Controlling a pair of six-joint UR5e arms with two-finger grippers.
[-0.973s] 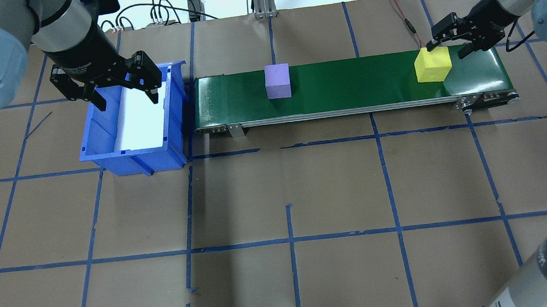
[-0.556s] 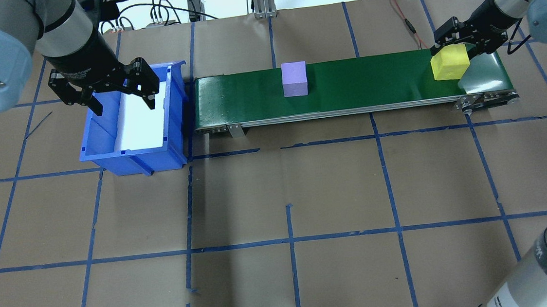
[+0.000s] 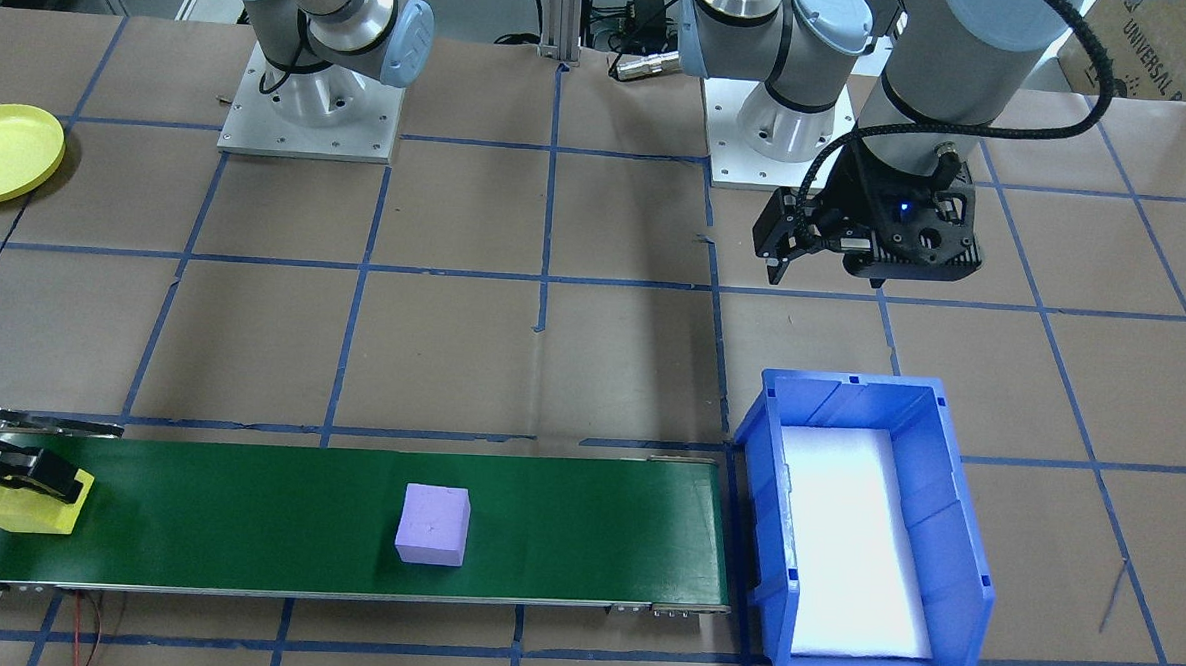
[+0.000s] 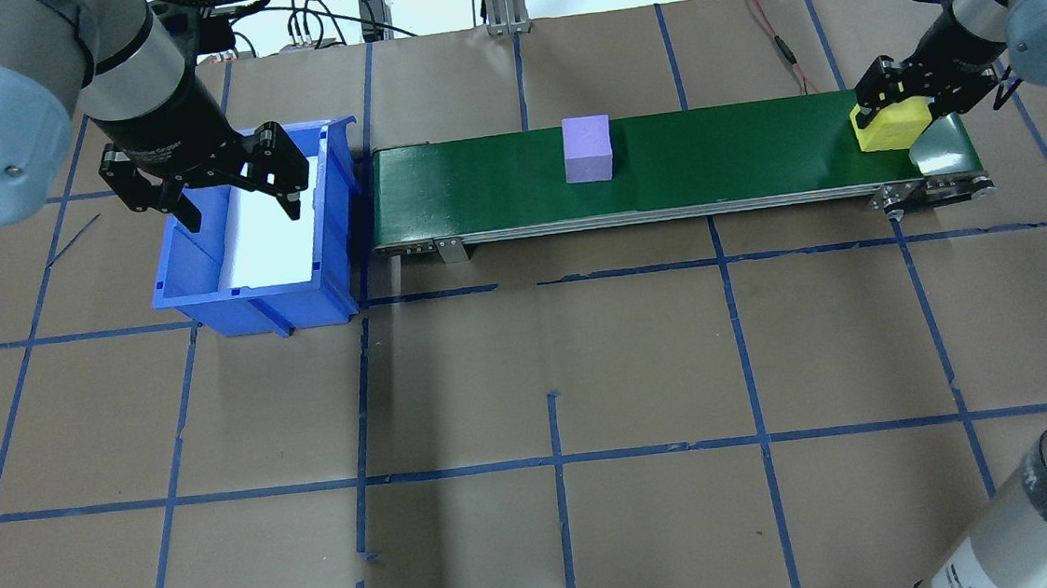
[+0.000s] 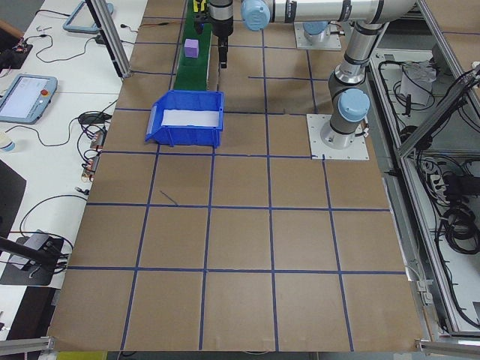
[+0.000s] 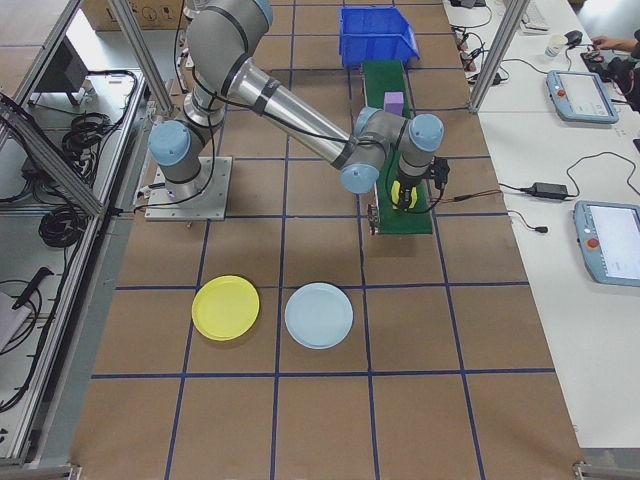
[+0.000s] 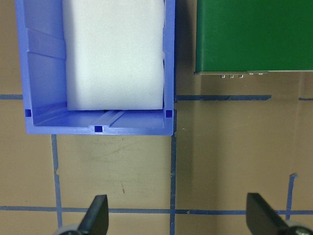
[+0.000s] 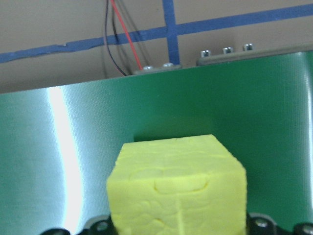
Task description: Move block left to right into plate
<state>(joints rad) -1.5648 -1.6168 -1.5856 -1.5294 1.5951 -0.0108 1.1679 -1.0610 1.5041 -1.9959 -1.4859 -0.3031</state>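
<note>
A yellow block point(image 4: 892, 127) sits at the right end of the green conveyor belt point(image 4: 718, 157). My right gripper point(image 4: 924, 99) straddles it, open, with a finger close on either side; the right wrist view shows the block point(image 8: 176, 191) filling the gap. A purple block point(image 4: 588, 149) lies near the belt's middle. My left gripper point(image 4: 216, 183) hangs open and empty above the blue bin point(image 4: 196, 292). The yellow plate point(image 6: 225, 307) lies on the table well away from the belt, also seen as the plate point(image 3: 5, 152) at the front-facing view's left edge.
A pale blue plate point(image 6: 319, 315) lies beside the yellow one. The bin holds only a white foam liner point(image 7: 115, 54) and stands at the belt's left end. Cables point(image 4: 774, 31) run behind the belt.
Both blocks have ridden the belt to the right. My right gripper has followed the yellow block and dropped down around it. My left gripper has barely shifted over the bin.
</note>
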